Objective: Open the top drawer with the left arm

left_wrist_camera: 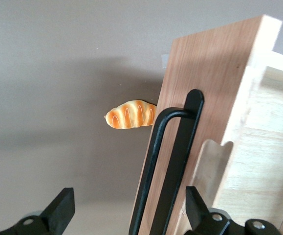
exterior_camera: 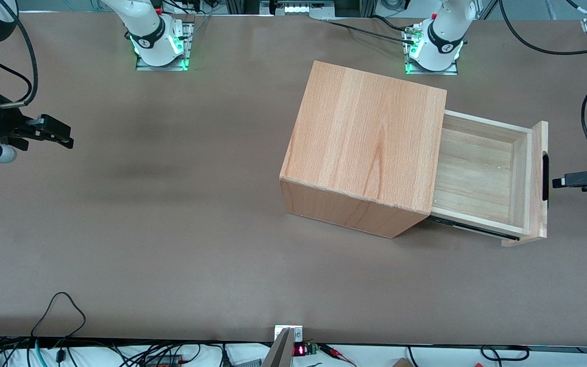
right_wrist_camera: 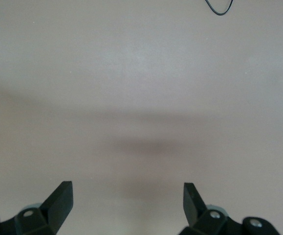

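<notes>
I start with the brown surface (exterior_camera: 171, 229), which carries 1 large beech-coloured cabinet (exterior_camera: 365, 137) toward the working arm's end. It looks solid and heavy, so I judge it will probably stay put under a steady pull, though a sharp tug could skid it on the smooth sheet.

The top drawer (exterior_camera: 477, 176) stands drawn well out of the cabinet's front, its pale plank floor bare. From how it lies, I judge the opening is largely done. The drawer is rigid wood with a thick front panel (left_wrist_camera: 200, 98), and a dark runner shows under its nearer edge, so I expect it to slide straight rather than flex. It should handle as light and stiff, nothing fragile about it.

The black bar handle (left_wrist_camera: 173, 166) is the place to take hold: a stiff metal loop standing off the panel, smooth and perhaps a little slippery, best gripped around its middle with the pull kept in line with the runner.

My left arm's hand (left_wrist_camera: 129, 210) sits just in front of the handle, spread wide, 1 of its fingers (left_wrist_camera: 60, 208) to each side of the bar and holding nothing.

Smallest, a striped bread roll (left_wrist_camera: 129, 114) peeks past the panel's edge, lying on the surface.
</notes>
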